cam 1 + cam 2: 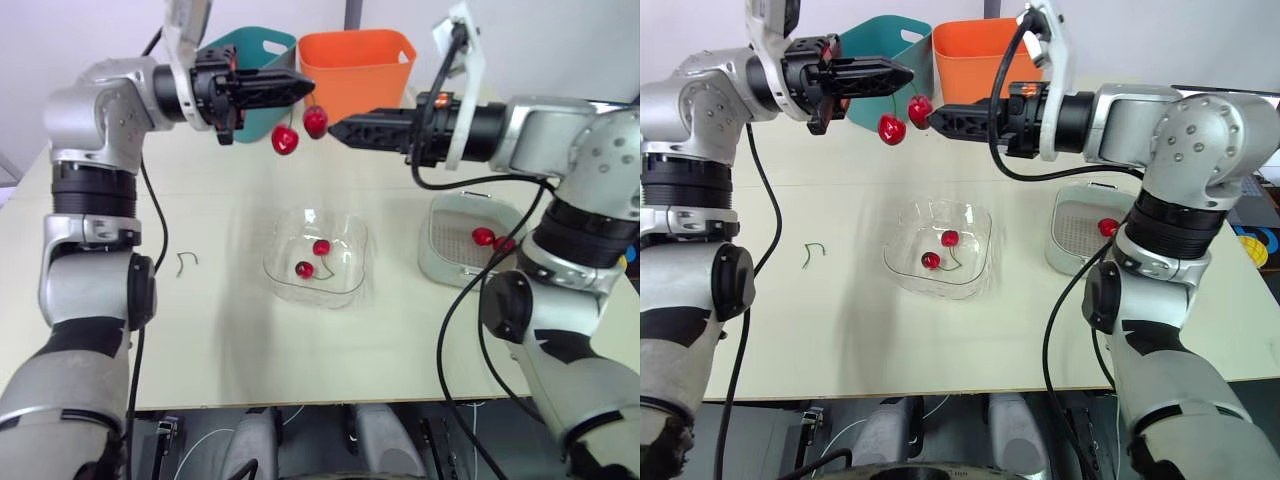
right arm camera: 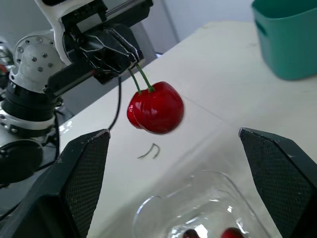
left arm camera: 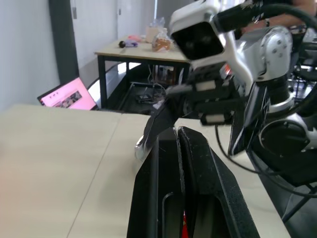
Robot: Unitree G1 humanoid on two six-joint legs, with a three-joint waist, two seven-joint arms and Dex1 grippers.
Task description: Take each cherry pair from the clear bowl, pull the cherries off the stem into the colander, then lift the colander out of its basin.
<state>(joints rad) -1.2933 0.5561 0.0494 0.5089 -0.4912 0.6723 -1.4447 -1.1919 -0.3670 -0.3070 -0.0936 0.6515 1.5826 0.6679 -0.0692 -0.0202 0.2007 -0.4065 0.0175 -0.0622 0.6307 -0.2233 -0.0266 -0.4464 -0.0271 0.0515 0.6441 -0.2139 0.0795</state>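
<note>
Hanging by its two green stems from the left gripper (image 1: pixel 302 90), a cherry pair (image 2: pixel 156 108) is held in mid-air over the far half of the table (image 1: pixel 230 350), above the clear bowl (image 1: pixel 278 262) and a little behind it. Both fruits are glossy, deep red and round, one slightly lower than the other (from the right wrist view they overlap and read almost as one). The left gripper's black fingers are pressed together on the stem tops. The right gripper (image 1: pixel 336 129) points at the pair from the other side with its fingers spread wide. Its tips are just beside the nearer cherry; whether they touch it I cannot tell.

Down in the clear bowl lies a second pair (image 1: pixel 321 247). To the robot's right the white colander (image 1: pixel 455 232) sits inside its basin (image 1: pixel 428 262) with red cherries (image 1: pixel 483 237) on its mesh. A bare stem (image 1: pixel 186 260) lies on the table left of the bowl.

The table is pale cream and matte, with a faint seam across it. At its far edge a teal bin (image 1: pixel 255 50) and an orange bin (image 1: pixel 355 60) stand side by side before a light wall. The left wrist view takes in the room beyond: a dark-framed desk (image 3: pixel 138 49) with small items on it and a laptop (image 3: pixel 69 94) showing a pink screen.
</note>
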